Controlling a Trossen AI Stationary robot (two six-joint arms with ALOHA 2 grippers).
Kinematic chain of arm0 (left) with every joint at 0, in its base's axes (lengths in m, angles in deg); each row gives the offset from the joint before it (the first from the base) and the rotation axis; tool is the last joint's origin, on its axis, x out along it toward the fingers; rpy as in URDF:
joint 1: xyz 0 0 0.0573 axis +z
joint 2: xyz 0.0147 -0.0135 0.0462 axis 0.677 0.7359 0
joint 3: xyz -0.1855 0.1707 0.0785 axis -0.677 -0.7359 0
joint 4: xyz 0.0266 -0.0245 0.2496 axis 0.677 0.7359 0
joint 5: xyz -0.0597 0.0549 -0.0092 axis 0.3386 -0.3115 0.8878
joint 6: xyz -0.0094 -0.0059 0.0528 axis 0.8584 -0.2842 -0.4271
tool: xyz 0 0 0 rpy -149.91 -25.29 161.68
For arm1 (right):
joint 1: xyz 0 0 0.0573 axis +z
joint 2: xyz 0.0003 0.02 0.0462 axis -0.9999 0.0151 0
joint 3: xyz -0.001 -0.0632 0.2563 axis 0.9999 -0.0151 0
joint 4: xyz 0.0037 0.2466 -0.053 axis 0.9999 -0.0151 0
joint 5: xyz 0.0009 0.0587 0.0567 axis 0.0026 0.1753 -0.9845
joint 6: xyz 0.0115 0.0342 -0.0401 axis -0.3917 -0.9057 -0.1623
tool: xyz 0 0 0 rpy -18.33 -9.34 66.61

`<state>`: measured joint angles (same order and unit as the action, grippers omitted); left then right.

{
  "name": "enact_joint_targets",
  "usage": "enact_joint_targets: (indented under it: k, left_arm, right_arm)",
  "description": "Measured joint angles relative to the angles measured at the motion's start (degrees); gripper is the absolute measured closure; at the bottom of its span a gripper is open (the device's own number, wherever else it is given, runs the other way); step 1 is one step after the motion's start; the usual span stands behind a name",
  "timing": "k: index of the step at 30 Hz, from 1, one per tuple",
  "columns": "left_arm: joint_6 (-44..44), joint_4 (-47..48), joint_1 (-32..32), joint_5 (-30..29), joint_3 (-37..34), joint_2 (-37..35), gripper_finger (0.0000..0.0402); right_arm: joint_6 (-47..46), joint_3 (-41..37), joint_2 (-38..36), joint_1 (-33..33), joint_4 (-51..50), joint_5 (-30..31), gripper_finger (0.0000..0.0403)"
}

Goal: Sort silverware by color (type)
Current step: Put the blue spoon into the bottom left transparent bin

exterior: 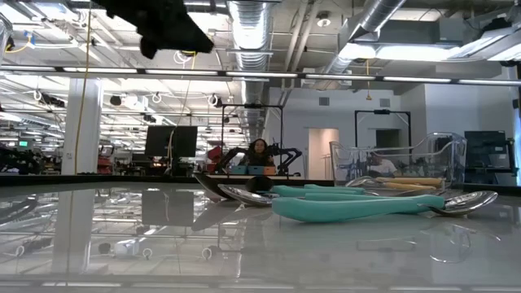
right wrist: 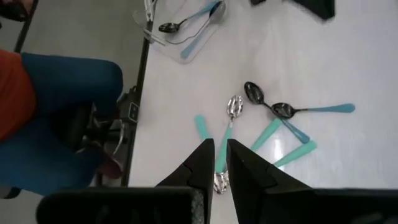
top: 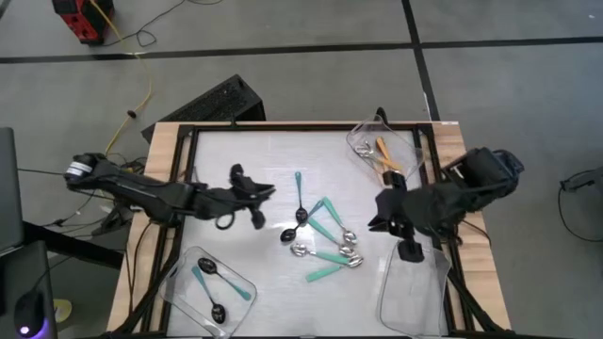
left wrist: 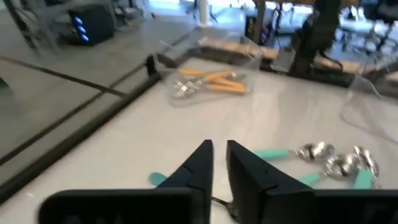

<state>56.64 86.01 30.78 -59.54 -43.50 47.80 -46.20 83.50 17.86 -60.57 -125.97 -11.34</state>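
Now the left gripper (top: 256, 202), fingers nearly together and empty, hangs left of the loose spoons (top: 325, 240); right gripper (top: 407, 240) narrow too.

Table (top: 264, 151): white top, wood edges.
Trays: one at its far-right corner (top: 363, 137), one near-left (top: 179, 282), one near-right (top: 415, 301).
Black box: floor beyond its far-left corner.
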Motion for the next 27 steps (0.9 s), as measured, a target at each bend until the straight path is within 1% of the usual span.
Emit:
enact_joint_targets:
  k: [3,8,11,13,16,20,23,27]
  left_arm:
    - [1.17,0.11,0.05,2.63,2.53,4.92,0.0331]
    - [5.24,0.60,0.93,3.12,6.78,11.88,0.0257]
    - [9.28,1.11,3.17,6.91,9.30,15.83,0.0217]
    - [13.61,4.14,5.04,8.56,11.86,18.69,0.0198]
    - [18.20,12.29,8.35,10.85,16.20,23.44,0.0181]
    - [21.10,20.09,11.73,13.83,21.00,30.11,0.0177]
    - [24.16,21.78,12.87,15.48,22.75,34.55,0.0177]
    - [26.59,21.54,13.66,15.81,24.38,39.18,0.0177]
  right_arm:
    - [-0.05,0.00,0.00,2.62,-0.02,2.05,0.0333]
    - [-0.45,0.00,0.02,5.47,-0.04,5.20,0.0333]
    - [-1.50,0.00,0.02,6.26,-0.04,6.98,0.0333]
    - [-1.53,0.00,0.02,6.44,-0.04,7.56,0.0333]
    - [-1.82,0.00,0.02,6.46,-0.04,7.54,0.0333]
    - [-2.11,0.00,0.04,6.46,-0.04,7.57,0.0333]
    - [-2.11,0.00,0.04,6.45,-0.04,7.57,0.0333]
    - [-2.09,0.00,0.07,6.46,-0.02,7.58,0.0333]
